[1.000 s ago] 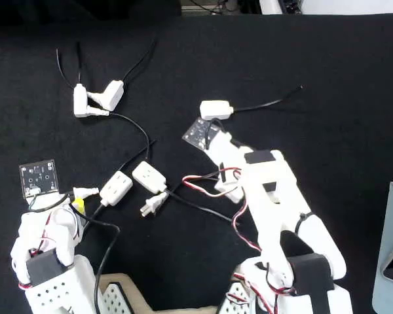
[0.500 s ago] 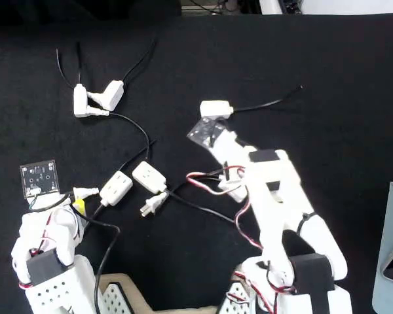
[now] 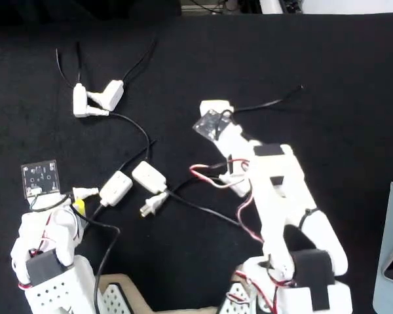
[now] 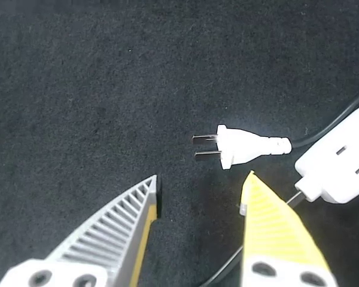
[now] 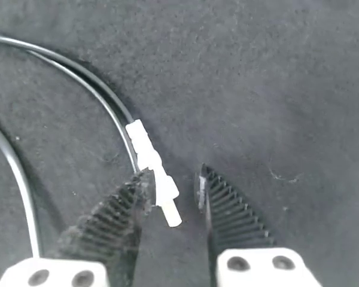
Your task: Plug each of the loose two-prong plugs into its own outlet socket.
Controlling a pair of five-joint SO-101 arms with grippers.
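Black cloth is covering the table (image 3: 340,78), and white cord sets are lying across it.

Left gripper (image 4: 197,192): hovering low over the table's near-left part, jaws gaping wide and holding nothing. A white two-prong plug (image 4: 242,146) is lying flat just beyond the yellow fingertip (image 4: 257,197). Its prongs are pointing away from a white outlet socket (image 4: 338,161) that is sitting just beside it.

Right gripper (image 5: 173,188): sitting over mid-table, jaws standing partly open and straddling a white ribbed cable end (image 5: 151,161). One dark fingertip (image 5: 137,188) is touching it or nearly so, the other is standing clear, and nothing is being clamped. In the high view a white plug body (image 3: 215,106) is lying just beyond this gripper.

A second socket (image 3: 149,175) and a loose plug (image 3: 148,207) are resting between the arms. A mated pair (image 3: 111,95) is lying at the far left.
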